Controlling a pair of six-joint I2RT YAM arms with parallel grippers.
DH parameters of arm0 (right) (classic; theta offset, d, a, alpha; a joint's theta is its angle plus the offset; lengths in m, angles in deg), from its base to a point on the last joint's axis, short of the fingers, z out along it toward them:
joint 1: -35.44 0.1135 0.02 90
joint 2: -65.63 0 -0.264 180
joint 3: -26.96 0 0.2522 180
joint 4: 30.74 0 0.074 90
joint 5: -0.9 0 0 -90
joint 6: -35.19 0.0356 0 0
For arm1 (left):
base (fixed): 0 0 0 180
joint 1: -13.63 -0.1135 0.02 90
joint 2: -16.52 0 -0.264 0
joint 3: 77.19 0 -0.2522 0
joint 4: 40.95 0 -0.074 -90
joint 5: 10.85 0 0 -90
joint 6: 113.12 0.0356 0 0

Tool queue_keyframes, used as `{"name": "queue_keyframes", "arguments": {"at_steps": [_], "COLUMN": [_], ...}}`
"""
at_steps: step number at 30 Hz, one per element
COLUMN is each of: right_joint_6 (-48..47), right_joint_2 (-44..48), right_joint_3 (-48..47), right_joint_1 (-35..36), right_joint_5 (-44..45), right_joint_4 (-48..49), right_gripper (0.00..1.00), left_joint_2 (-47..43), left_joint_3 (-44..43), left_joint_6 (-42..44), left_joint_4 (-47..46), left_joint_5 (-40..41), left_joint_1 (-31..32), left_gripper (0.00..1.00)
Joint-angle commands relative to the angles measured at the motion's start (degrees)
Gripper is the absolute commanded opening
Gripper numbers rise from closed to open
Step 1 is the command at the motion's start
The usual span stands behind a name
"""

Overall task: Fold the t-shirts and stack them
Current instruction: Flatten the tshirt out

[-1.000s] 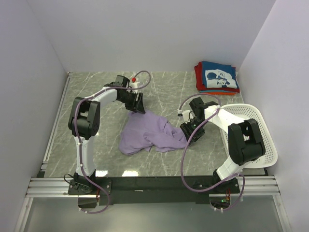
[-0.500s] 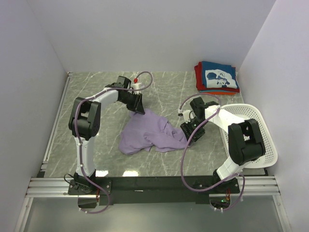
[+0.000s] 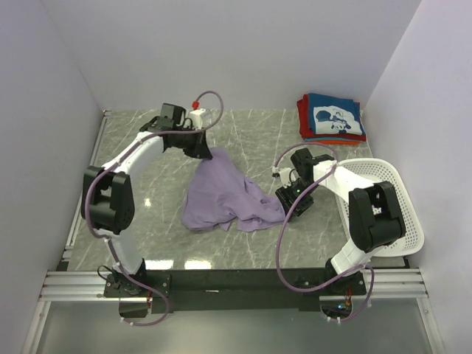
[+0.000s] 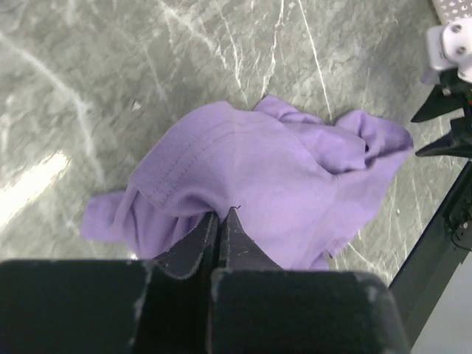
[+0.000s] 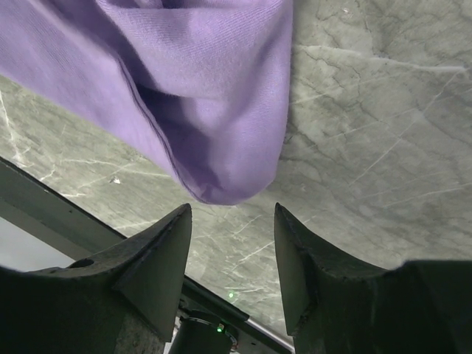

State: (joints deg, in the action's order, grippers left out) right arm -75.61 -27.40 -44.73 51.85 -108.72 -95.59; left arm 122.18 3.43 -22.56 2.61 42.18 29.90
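Note:
A crumpled lavender-purple t-shirt (image 3: pixel 225 195) lies in the middle of the marble table. My left gripper (image 3: pixel 209 153) is shut on its far edge and holds that corner lifted; in the left wrist view the dark fingers (image 4: pixel 220 215) pinch the purple cloth (image 4: pixel 280 169). My right gripper (image 3: pixel 289 203) stands open just beside the shirt's right edge. Its wrist view shows a purple fold (image 5: pixel 221 110) hanging just beyond the spread fingertips (image 5: pixel 232 210), with nothing between them. A folded stack with a navy printed t-shirt (image 3: pixel 333 115) on top of red ones sits at the back right.
A white perforated basket (image 3: pixel 394 199) stands at the right edge behind my right arm. Grey walls close in the table on the left, back and right. A black rail (image 3: pixel 243 279) runs along the near edge.
My left gripper has shut on the purple shirt's far edge and risen, pulling that corner up and stretching the cloth. The right gripper has barely moved.

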Motion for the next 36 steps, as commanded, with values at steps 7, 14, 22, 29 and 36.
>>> {"name": "queue_keyframes", "arguments": {"at_steps": [7, 14, 22, 29, 36], "right_joint_6": [-2.8, 2.3, 20.7, 29.6, 36.4], "right_joint_2": [2.9, 0.1, 4.9, 17.9, 16.4], "right_joint_3": [-4.9, -11.4, -2.1, 15.5, 18.7], "right_joint_1": [-1.7, -1.7, -0.2, 6.0, 16.5], "right_joint_5": [-1.9, -5.6, -16.1, -14.4, -7.6], "right_joint_4": [-1.7, 1.3, 18.6, 31.6, 39.7], "right_gripper": [0.69, 0.73, 0.65, 0.71, 0.75], "left_joint_2": [-10.0, -11.8, -10.4, -7.8, -8.1], "left_joint_3": [0.7, -1.7, 0.3, -0.2, 1.3], "left_joint_6": [8.3, 14.7, 9.7, 3.9, 2.9], "left_joint_4": [8.5, 14.5, 11.1, 8.1, 6.6], "left_joint_5": [-5.8, -7.6, -5.4, -3.6, -3.2], "left_joint_1": [-16.1, -27.1, -28.8, -29.4, -29.6], "left_gripper": [0.01, 0.01, 0.01, 0.01, 0.01]}}
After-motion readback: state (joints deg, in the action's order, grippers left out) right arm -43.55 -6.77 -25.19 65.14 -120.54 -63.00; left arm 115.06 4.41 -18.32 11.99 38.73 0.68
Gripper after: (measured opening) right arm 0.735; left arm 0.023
